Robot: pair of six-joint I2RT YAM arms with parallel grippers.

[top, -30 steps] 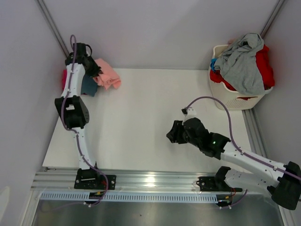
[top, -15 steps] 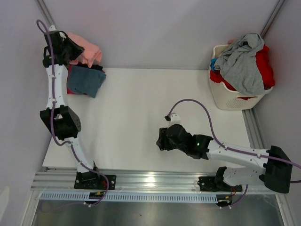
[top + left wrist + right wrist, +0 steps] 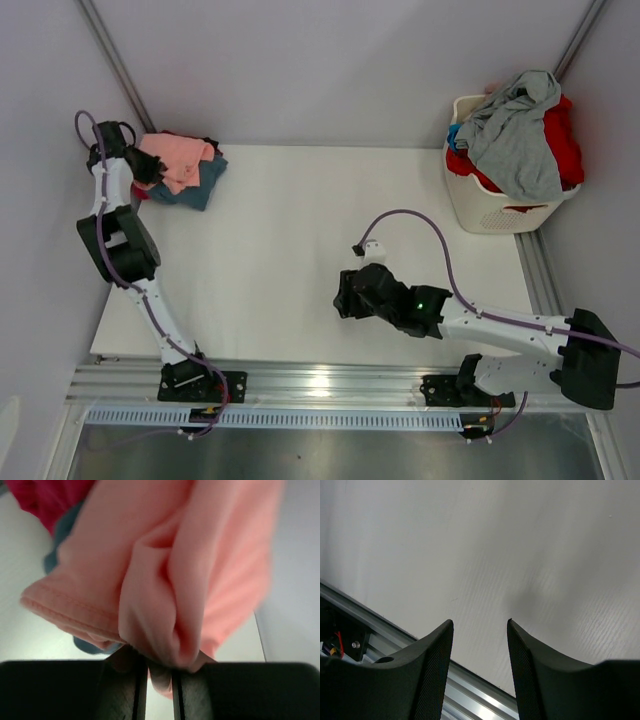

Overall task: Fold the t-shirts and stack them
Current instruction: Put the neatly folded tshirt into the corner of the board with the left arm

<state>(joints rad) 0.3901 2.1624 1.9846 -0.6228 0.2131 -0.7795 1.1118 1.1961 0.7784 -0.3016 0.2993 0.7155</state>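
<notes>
Lowered from mid-air: salmon-pink t-shirt [image 3: 182,160] now rests on the teal-blue t-shirt [image 3: 207,186], ten o'clock on the tabletop [image 3: 290,210].
Left pincer [image 3: 155,677] pinches its fold; release would complete stacking. Right pincer [image 3: 480,640] spread, empty.

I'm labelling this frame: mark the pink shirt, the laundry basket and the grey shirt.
pink shirt [image 3: 178,160], top view, folded middle.
laundry basket [image 3: 487,213], top view, front wall.
grey shirt [image 3: 515,140], top view, draped middle.
</notes>
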